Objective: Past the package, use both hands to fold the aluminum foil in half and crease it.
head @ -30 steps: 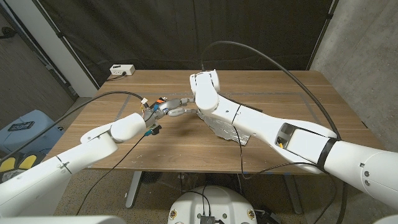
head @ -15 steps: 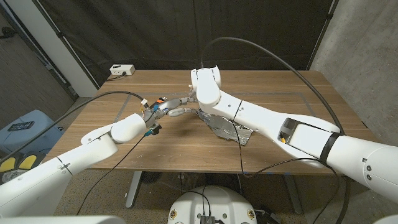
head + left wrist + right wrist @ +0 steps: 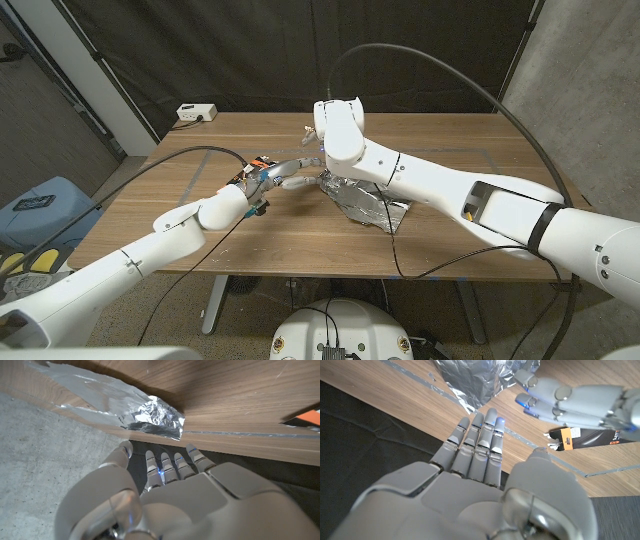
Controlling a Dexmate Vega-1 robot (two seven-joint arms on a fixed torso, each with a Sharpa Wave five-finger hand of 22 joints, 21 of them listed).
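Note:
A crumpled sheet of aluminum foil [image 3: 362, 200] lies on the wooden table [image 3: 470, 140], right of centre. An orange and black package [image 3: 258, 163] sits to its left. My left hand [image 3: 276, 180] stretches beside the package, fingertips close to the foil's left edge; in the left wrist view this hand [image 3: 165, 490] is spread with nothing in it, short of the foil [image 3: 150, 415]. My right hand [image 3: 480, 455] hovers above the table with straight fingers, holding nothing, near the foil [image 3: 470, 380], the left hand's fingers [image 3: 570, 405] and the package [image 3: 585, 437].
A white box [image 3: 196, 112] sits at the table's back left corner. Grey tape lines [image 3: 405, 372] run across the wood. Black cables arc over both arms. A blue object [image 3: 40, 205] stands on the floor to the left.
My right arm has lifted and drawn back toward the table's far side, uncovering more of the foil. The left arm has pushed a little forward; its hand stays beside the package.

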